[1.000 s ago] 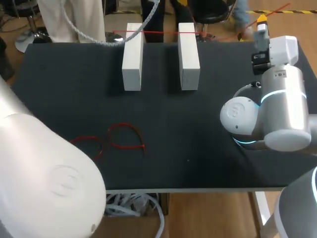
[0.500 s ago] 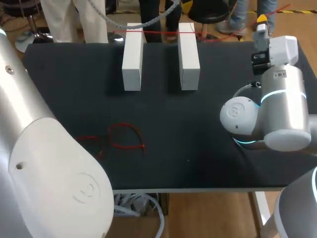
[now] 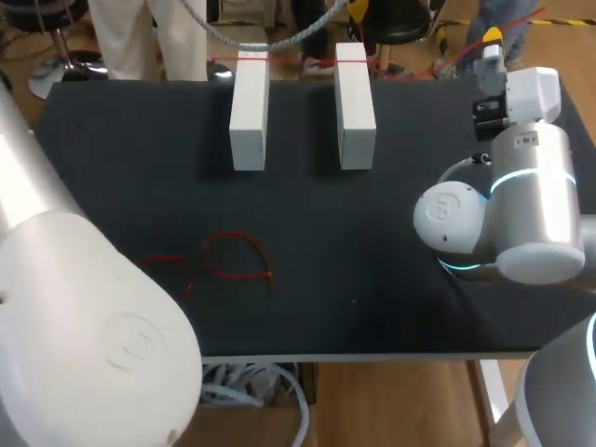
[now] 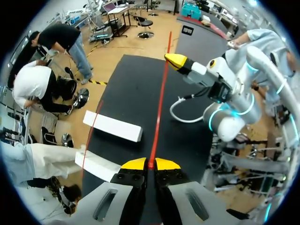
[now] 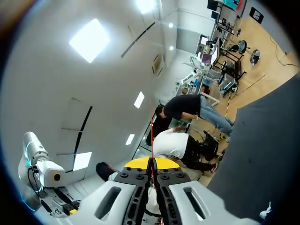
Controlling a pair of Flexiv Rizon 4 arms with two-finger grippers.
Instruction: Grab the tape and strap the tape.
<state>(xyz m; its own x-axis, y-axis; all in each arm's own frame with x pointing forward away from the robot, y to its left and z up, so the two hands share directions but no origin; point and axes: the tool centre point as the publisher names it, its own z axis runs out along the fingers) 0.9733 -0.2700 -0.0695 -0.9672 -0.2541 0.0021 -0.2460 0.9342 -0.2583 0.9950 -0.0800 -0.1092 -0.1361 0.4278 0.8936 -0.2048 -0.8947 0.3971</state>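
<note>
The tape (image 4: 159, 93) is a thin red strip pulled out straight, its long axis going directly away from the left fingers (image 4: 134, 164) over the black bench (image 4: 136, 84). It points past the yellow tip of the right fingers (image 4: 177, 60). The near end sits right in the seam between the left fingers, which are pressed together on it with basically no gap.

From the right wrist camera it's the same deal. The right fingers (image 5: 140, 163) are squeezed tight, and a hair-thin red line comes up out of the seam between them.

From overhead, the tape (image 3: 289, 60) runs left to right across the far ends of two white blocks (image 3: 250, 112) (image 3: 355, 107). These stand side by side near the bench's far edge, with a gap between them. The right fingers (image 3: 492, 37) hang off past the right-hand block.

Closer in on the bench there's a loose tangle of red loops (image 3: 233, 259) lying flat, well apart from the blocks.
</note>
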